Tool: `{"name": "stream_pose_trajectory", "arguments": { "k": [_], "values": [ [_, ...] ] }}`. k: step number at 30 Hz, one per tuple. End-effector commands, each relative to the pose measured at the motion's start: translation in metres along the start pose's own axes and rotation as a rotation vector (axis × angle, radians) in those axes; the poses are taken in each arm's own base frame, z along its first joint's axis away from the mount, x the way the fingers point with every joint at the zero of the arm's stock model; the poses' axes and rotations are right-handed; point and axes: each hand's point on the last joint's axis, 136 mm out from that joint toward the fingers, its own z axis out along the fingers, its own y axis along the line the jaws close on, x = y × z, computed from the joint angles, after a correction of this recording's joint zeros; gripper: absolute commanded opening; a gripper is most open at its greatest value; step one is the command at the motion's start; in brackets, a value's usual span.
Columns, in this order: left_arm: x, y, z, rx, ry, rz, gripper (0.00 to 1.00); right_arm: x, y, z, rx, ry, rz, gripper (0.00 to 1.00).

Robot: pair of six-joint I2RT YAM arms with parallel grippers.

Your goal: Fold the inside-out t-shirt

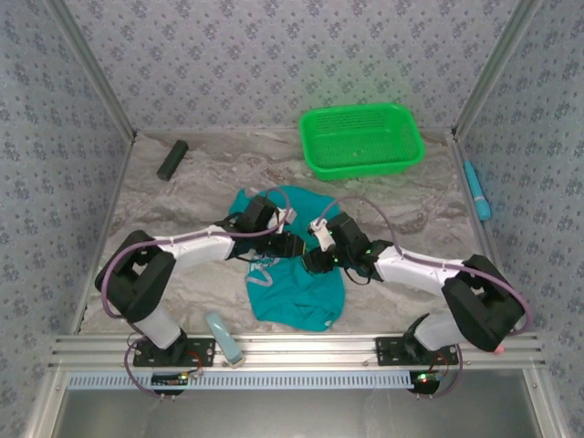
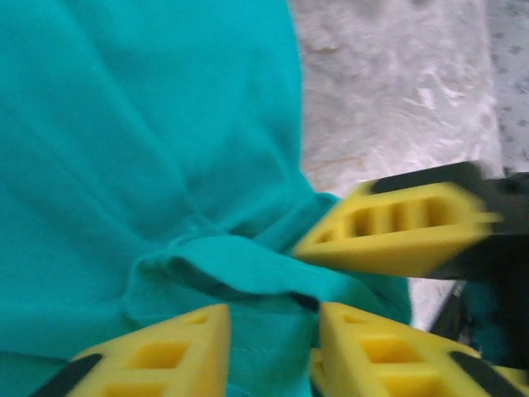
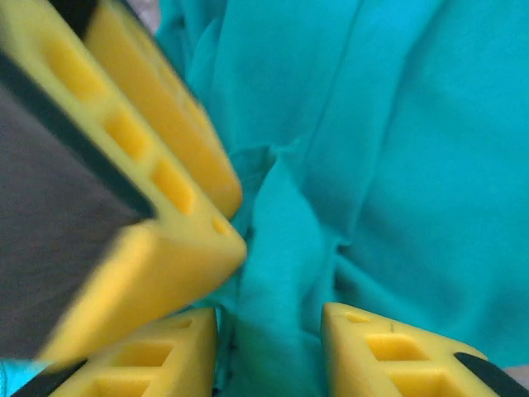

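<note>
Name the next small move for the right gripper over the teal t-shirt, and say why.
Probably close the right gripper on the raised ridge of the t-shirt lying between its parted fingers. The shirt is bunched, not flat, and the ridge sits right in the gap, so a pinch there could lift and spread it.

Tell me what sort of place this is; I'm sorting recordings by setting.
Probably a robot-lab test booth, not a home: patterned walls enclose a marble-look table, and an aluminium rail carries the left arm and right arm.
</note>
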Motion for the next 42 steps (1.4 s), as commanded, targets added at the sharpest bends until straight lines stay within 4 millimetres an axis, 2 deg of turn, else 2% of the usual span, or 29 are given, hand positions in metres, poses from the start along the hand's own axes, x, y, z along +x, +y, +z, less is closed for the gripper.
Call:
{"name": "stream_pose_trajectory", "arguments": {
  "k": [1,4,8,11,17,20,25,27,29,30,32,34,36,39,41,42],
  "values": [
    [0.006,0.025,0.004,-0.136,0.024,-0.019,0.21,0.005,-0.019,-0.015,0.098,-0.005,0.034,0.40],
    [0.012,0.031,0.007,-0.147,0.045,-0.012,0.10,0.009,-0.034,-0.027,0.170,-0.033,0.118,0.41],
    [0.016,0.029,0.003,-0.137,0.049,0.004,0.07,0.019,-0.036,-0.036,0.182,0.016,0.197,0.38],
    [0.017,0.024,-0.005,-0.123,0.039,0.014,0.06,0.014,-0.024,-0.044,0.194,0.066,0.215,0.40],
    [0.021,0.017,-0.013,-0.072,0.027,0.002,0.04,-0.007,0.022,-0.041,0.171,0.065,0.129,0.40],
    [0.022,0.012,-0.014,-0.029,0.014,-0.012,0.03,-0.010,0.023,-0.035,0.221,0.087,0.183,0.40],
    [0.026,0.008,-0.012,0.011,0.024,-0.023,0.10,0.010,0.028,-0.005,0.212,0.230,0.278,0.39],
    [0.028,0.009,-0.012,0.011,0.030,-0.028,0.11,0.020,0.024,0.003,0.245,0.274,0.293,0.38],
    [0.028,0.009,-0.012,0.012,0.025,-0.032,0.11,0.025,0.019,0.007,0.284,0.300,0.298,0.34],
    [0.028,0.009,-0.013,0.015,0.023,-0.031,0.11,0.026,0.017,0.008,0.305,0.303,0.284,0.28],
    [0.030,0.010,-0.013,0.015,0.024,-0.031,0.10,0.022,0.018,0.007,0.309,0.302,0.259,0.10],
    [0.031,0.012,-0.013,0.008,0.025,-0.017,0.07,0.014,0.026,0.002,0.249,0.301,0.230,0.00],
    [0.032,0.017,-0.016,-0.025,0.016,0.015,0.04,0.002,0.031,-0.011,0.167,0.278,0.218,0.00],
    [0.028,0.023,-0.023,-0.076,-0.032,0.084,0.01,-0.015,0.052,-0.032,-0.090,0.233,0.257,0.00],
    [0.024,0.023,-0.027,-0.082,-0.066,0.136,0.01,-0.020,0.069,-0.045,-0.295,0.204,0.261,0.00],
    [0.024,0.023,-0.029,-0.082,-0.075,0.154,0.01,-0.019,0.071,-0.047,-0.338,0.199,0.273,0.00]
  ]
}}
